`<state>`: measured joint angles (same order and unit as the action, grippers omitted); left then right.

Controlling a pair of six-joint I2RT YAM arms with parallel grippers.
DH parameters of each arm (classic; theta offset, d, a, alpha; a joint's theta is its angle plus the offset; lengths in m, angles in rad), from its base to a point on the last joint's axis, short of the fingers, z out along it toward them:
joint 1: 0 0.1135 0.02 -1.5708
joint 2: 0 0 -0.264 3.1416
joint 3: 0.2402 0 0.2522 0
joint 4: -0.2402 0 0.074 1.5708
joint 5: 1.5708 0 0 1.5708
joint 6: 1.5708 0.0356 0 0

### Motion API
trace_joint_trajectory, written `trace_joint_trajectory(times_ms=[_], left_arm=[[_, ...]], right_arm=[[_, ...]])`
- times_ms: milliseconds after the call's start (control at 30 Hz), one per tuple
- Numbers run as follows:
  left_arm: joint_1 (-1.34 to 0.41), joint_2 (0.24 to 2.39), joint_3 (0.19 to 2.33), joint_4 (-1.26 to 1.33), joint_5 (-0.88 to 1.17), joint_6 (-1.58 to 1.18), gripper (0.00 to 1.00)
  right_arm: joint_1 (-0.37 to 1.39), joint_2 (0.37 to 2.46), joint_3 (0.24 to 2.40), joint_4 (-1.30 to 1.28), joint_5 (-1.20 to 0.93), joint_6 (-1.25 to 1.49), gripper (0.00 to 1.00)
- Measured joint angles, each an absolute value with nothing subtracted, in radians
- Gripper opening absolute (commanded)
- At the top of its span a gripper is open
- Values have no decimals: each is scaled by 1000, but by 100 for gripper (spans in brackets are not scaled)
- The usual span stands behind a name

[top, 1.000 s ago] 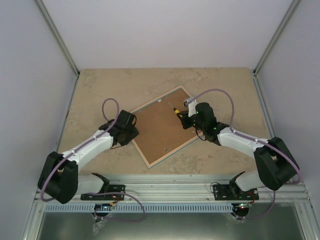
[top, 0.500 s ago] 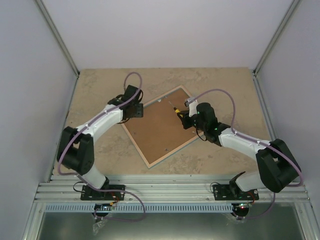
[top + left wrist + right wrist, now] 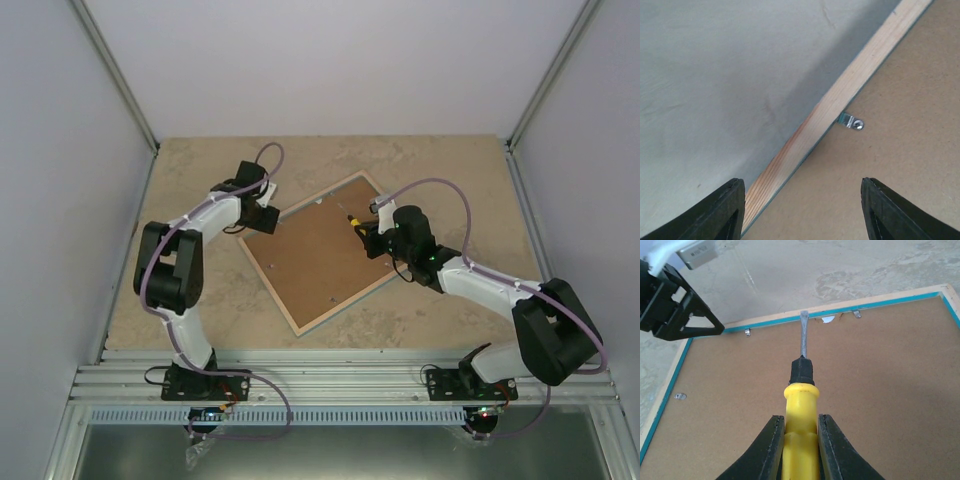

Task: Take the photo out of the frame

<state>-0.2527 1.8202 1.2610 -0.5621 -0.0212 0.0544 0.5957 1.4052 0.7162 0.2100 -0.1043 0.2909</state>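
1. Frame [image 3: 325,250] lies face-down at table [image 3: 180,170] centre (brown backing up).
2. Left gripper [image 3: 802,210], fingers spread, hovers over its 10 o'clock edge, near clip [image 3: 852,122].
3. Right gripper [image 3: 800,422] clamps yellow screwdriver [image 3: 801,390] at 2 o'clock edge.

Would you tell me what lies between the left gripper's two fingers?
The left wrist view shows the frame's wooden rail crossing between the open left gripper's fingers, tabletop to one side, brown backing panel with a metal clip to the other.

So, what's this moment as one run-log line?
frame face down, backing up | right end effector shut on screwdriver, tip at frame's edge | left end effector open above edge by clip | photo unseen
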Motion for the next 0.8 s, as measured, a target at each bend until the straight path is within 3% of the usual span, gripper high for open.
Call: trace_joint_trajectory(times_ms=[400, 800], left_arm=[[-179, 1950, 1311, -564, 104, 135, 55], [-179, 1975, 1332, -567, 154, 210, 20]], right_arm=[[596, 1405, 710, 210, -104, 292, 1], [596, 1403, 710, 210, -104, 293, 1]])
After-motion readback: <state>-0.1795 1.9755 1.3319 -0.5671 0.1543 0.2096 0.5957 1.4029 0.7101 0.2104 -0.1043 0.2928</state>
